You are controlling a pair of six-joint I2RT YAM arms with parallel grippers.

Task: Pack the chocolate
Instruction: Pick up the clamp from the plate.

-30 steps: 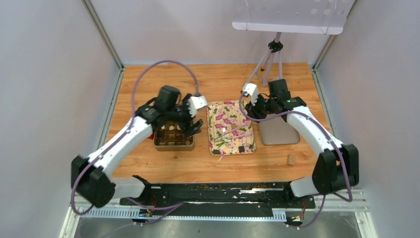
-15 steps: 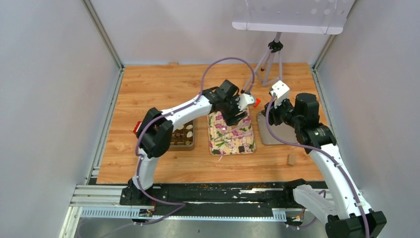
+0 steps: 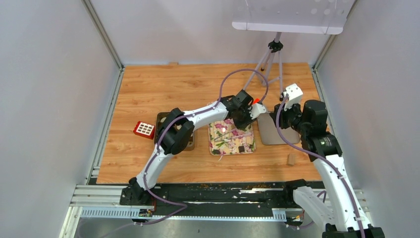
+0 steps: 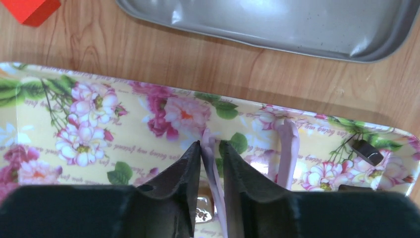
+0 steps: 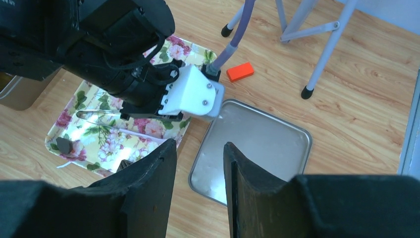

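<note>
Chocolate [image 3: 241, 148]: I note dark bite-sized pieces lying loose on the floral tray [image 3: 247, 138], centre of the overhead frame, the marked one near its middle. The brown tin [image 3: 159, 117], left of centre, is largely covered by the left arm, so I cannot report its contents.

Left tool [image 4: 210, 146]: low over the tray, jaws narrow, one on each side of a pale strip that I take for an arm of the pink tongs [image 4: 214, 163]. I cannot tell whether the pinch has closed.

Right tool [image 5: 199, 144]: jaws apart, nothing between them, hovering by the far edge of the steel tray [image 5: 257, 144], right of the floral one.

Handling assessment: I judge the pieces light, rigid and smooth, easily scuffed or chipped, and likely to skid on the glossy tray. Square pieces are best taken across two opposite flat sides, round ones across the full width, low on the body and with light pressure only.
</note>
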